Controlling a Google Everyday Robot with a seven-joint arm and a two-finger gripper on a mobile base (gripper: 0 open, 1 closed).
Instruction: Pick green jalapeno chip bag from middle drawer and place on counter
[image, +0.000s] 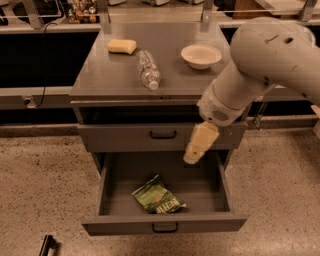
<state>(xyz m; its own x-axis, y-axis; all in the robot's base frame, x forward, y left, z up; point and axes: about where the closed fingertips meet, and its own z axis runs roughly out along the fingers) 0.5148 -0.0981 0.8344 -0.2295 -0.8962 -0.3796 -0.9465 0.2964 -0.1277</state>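
Speckled flooring (40, 170) lies around the middle drawer (125, 226), which stands pulled open. On its floor, toward the front, rests the green jalapeno chip bag (157, 196). The gripper (192, 157) hangs above the drawer's right rear, apart from the bag; whether it is parted or closed cannot be told. On the counter (105, 80) sit a yellow sponge (121, 46), a toppled water bottle (148, 69) and a white bowl (201, 55).

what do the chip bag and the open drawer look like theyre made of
Green jalapeno chip bag: likely thin foil or plastic film, shiny, judging by creases and glints. Middle drawer: apparently sheet metal, matte grey, flat and even in tone. The gripper hangs above the open drawer, off the bag.
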